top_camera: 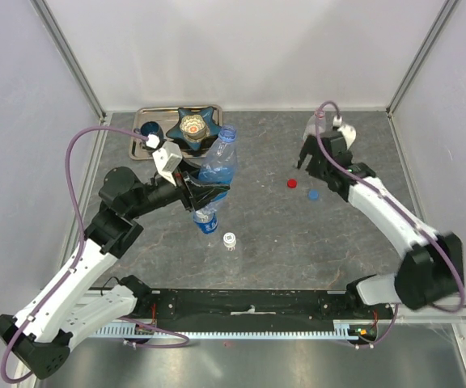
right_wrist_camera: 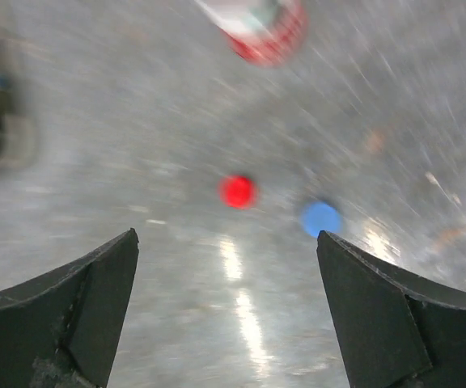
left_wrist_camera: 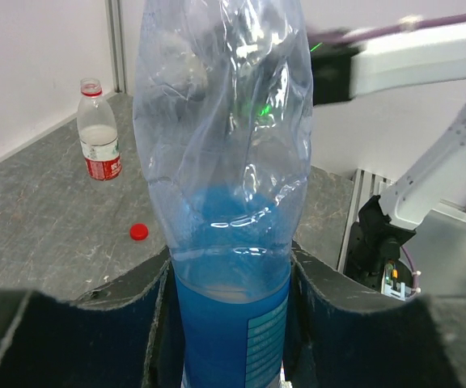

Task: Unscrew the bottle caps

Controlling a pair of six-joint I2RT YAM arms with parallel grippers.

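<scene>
1. Top view: the blue bottle [top_camera: 219,166] is pinched mid-body by the left gripper [top_camera: 207,192] and held tilted, likely to offer its neck rightward. Bare tabletop [top_camera: 265,242] lies between the arms.
2. Left wrist: the bottle's sides are clamped. A red cap [left_wrist_camera: 139,232] lies well apart.
3. Right wrist: the right gripper [right_wrist_camera: 229,283] is spread above the red cap and a blue cap [right_wrist_camera: 321,218], both loose.

Bright, even white light; the overhead view is sharp, with only faint, soft shadows. The right wrist view is streaked with blur: the red cap [right_wrist_camera: 238,191] and blue cap [right_wrist_camera: 321,218] ahead of the right gripper [right_wrist_camera: 226,235] are fuzzy, and glare streaks the table [right_wrist_camera: 241,323] between its fingers. The bottle [left_wrist_camera: 225,162] in the left gripper [left_wrist_camera: 229,275] looks crisp, with glinting highlights.
</scene>
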